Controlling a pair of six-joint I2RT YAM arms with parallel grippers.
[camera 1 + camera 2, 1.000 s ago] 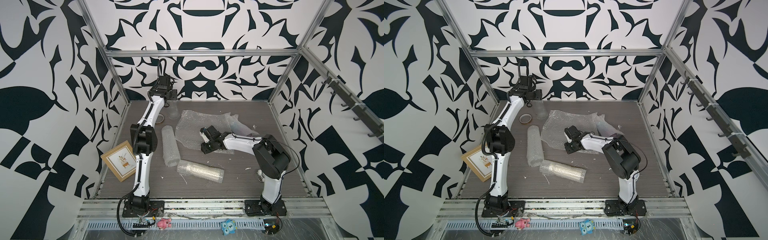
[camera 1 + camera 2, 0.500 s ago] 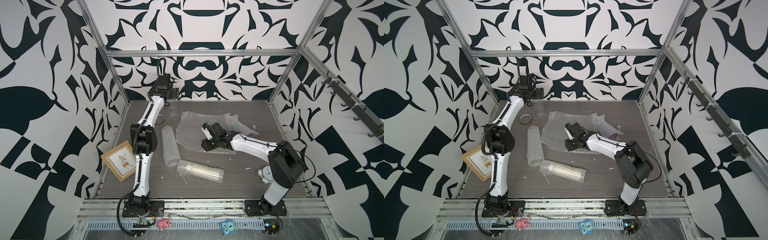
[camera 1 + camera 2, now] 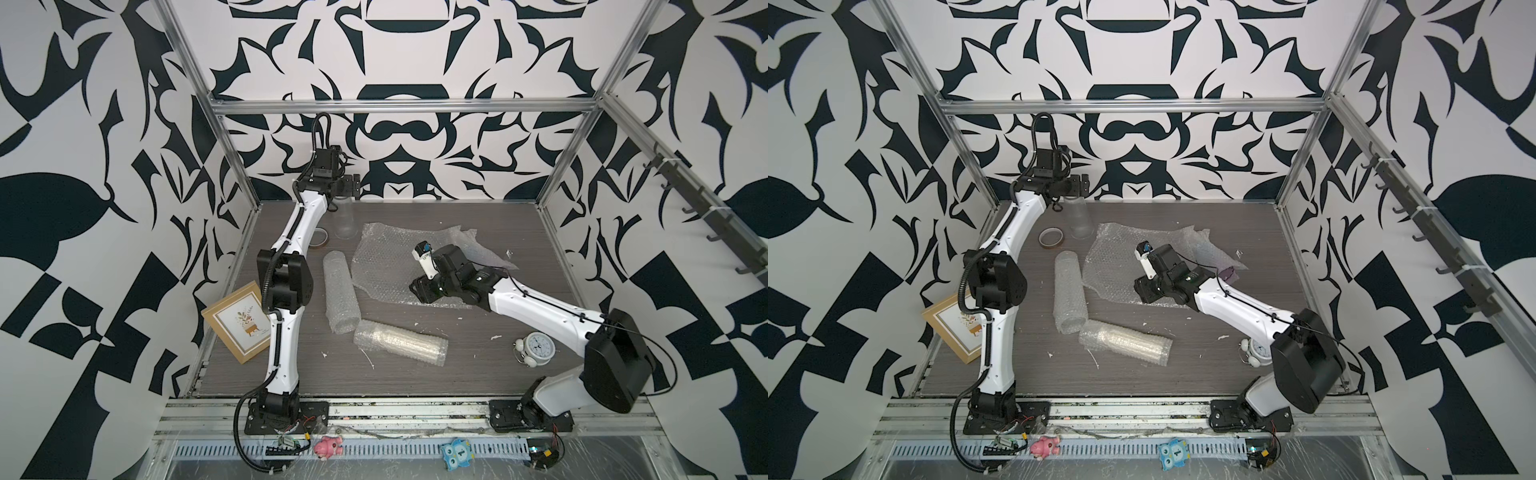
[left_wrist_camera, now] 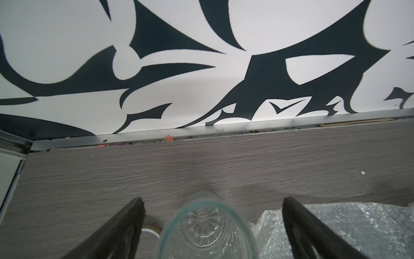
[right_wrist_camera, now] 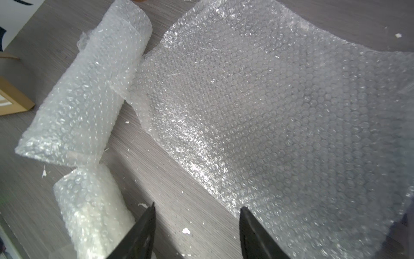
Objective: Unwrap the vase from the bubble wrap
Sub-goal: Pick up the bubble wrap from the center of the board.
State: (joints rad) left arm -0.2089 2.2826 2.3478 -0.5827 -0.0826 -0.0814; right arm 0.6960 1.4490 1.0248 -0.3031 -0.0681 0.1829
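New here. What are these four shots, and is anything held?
Two white robot arms with two-finger grippers. The wide pictures come from one overhead stereo camera; the close-ups from a camera on each wrist. On the table: a bare glass vase, a flat bubble wrap sheet, two rolled tubes of it, a picture frame, an alarm clock, a tape roll. The left gripper stands open at the vase's rim, not touching; the right gripper is open above the sheet's edge. Nothing is held.

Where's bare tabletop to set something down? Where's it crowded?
Bare: the near strip of grey wood-grain tabletop in front of the bubble-wrapped roll; the gap between that roll and the white alarm clock; the far right corner behind the flat bubble-wrap sheet. Crowded: far left, around the clear glass vase, brown tape ring and second roll.
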